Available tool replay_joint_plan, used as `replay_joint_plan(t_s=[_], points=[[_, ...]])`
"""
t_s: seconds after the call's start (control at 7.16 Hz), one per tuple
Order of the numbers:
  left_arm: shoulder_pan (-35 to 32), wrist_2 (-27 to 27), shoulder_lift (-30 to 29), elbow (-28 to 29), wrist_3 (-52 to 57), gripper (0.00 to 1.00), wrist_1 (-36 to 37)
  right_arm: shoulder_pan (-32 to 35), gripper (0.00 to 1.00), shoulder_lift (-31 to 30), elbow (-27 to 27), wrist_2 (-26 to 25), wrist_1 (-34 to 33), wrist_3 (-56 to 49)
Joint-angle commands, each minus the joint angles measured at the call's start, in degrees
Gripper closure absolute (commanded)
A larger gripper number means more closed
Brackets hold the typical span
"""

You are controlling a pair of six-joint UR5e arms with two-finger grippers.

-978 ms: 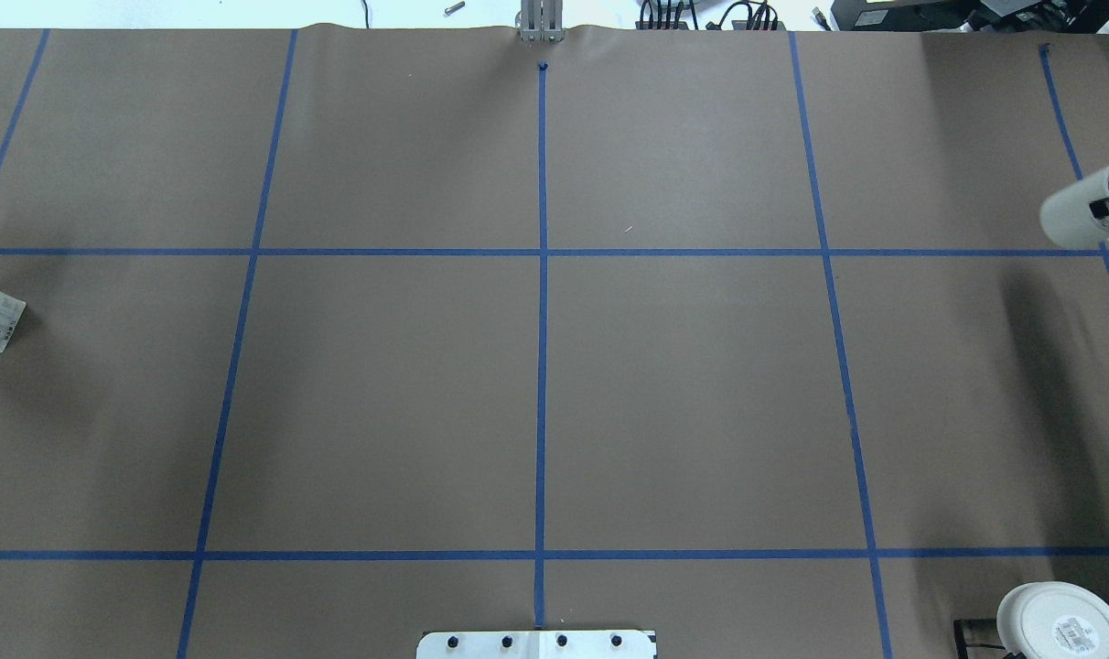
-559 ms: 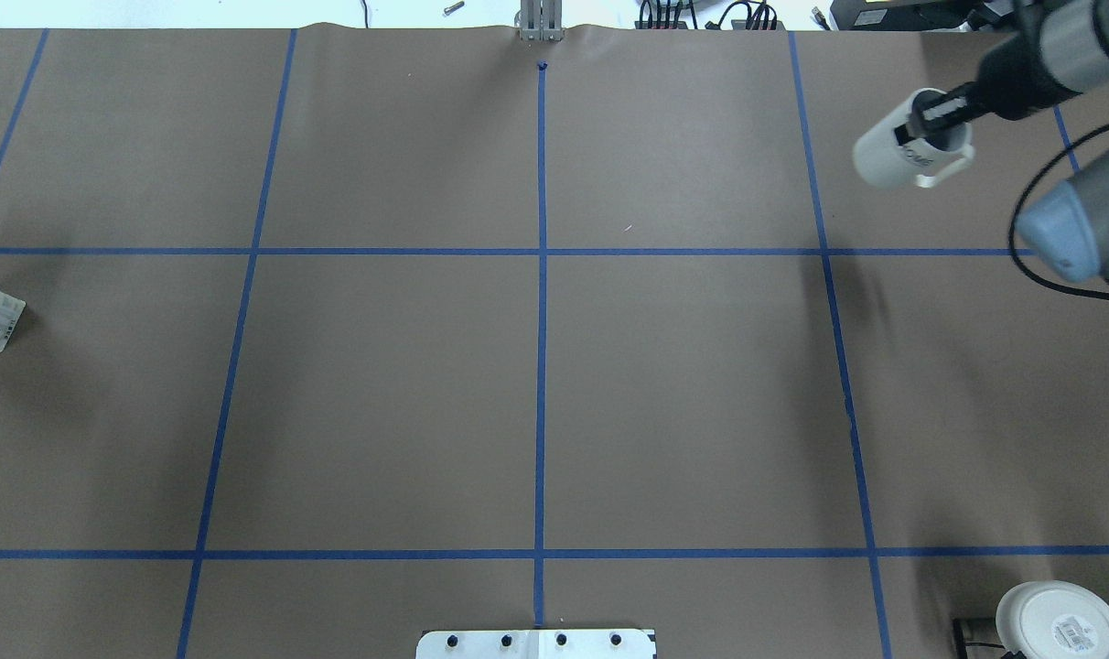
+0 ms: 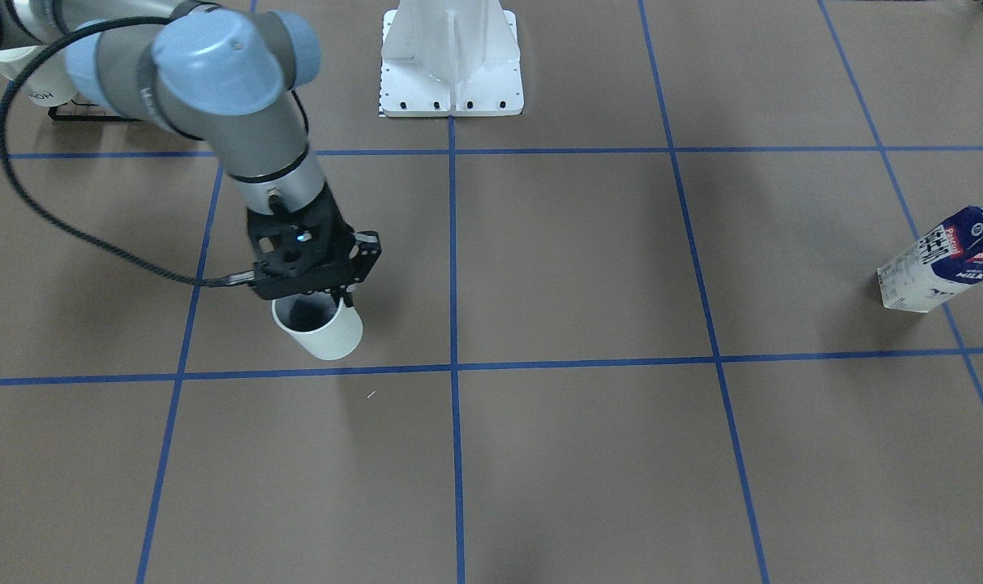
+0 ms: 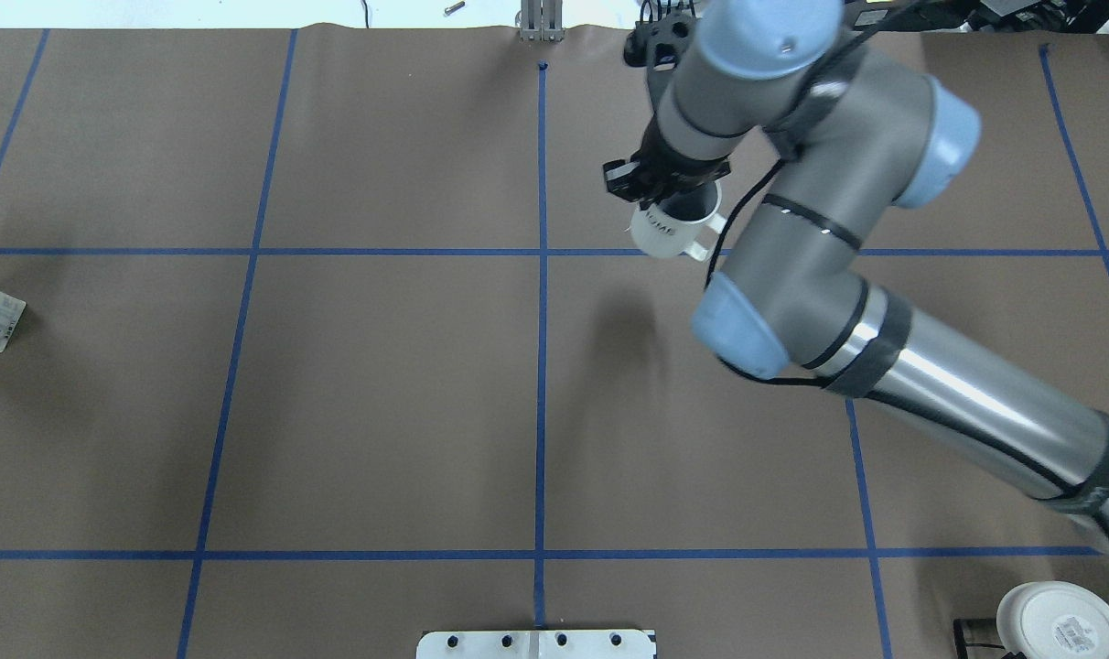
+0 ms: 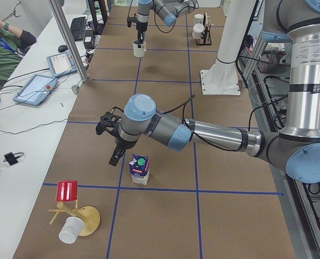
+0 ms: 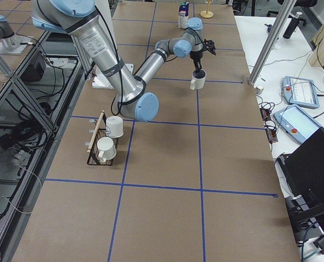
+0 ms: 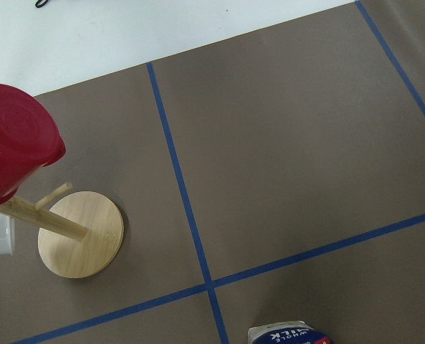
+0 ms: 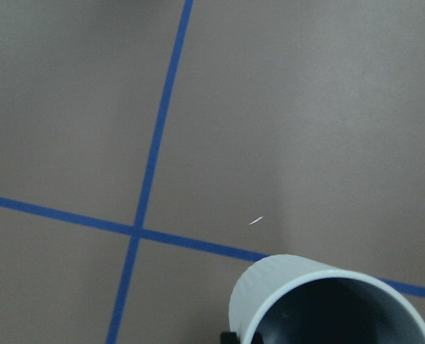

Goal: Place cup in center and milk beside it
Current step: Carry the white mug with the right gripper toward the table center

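My right gripper [image 3: 329, 298] is shut on the rim of the cup [image 3: 323, 331], one finger inside. The cup is a white mug with a dark inside and a small handle [image 4: 669, 233]; the overhead view shows dark lettering on its side. It hangs tilted above the table, right of the middle tape line, near the center [image 4: 542, 366]. The right wrist view shows the cup's rim [image 8: 327, 301]. The milk [image 3: 942, 259] stands upright at the table's left end [image 5: 140, 170]. My left gripper [image 5: 115, 159] hovers close beside the milk; I cannot tell whether it is open.
A black rack with white cups [image 6: 102, 143] stands near the robot's right side [image 4: 1058, 622]. The white robot base [image 3: 451, 65] stands at the near edge. A red cup on a wooden stand [image 7: 79, 233] and a white cup [image 5: 69, 232] stand beyond the milk.
My right arm has swung in from the table's right edge toward the middle tape line, carrying the cup. The milk has not moved.
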Motion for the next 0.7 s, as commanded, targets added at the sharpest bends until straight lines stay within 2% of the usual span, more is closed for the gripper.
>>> replay_joint_plan(t_s=[0.0, 0.14, 0.56], points=[[0.00, 0.07, 0.00, 0.09, 0.00, 0.02, 0.02, -7.52, 1.00, 13.21, -10.63, -3.72, -7.87, 8.36], [0.00, -0.01, 0.00, 0.36, 0.00, 0.02, 0.02, -10.68, 1.00, 16.76, -15.49, -5.38, -7.80, 10.65], [0.00, -0.01, 0.00, 0.80, 0.09, 0.02, -0.06, -14.22, 1.00, 15.92, -15.63, -6.10, -7.98, 13.31]])
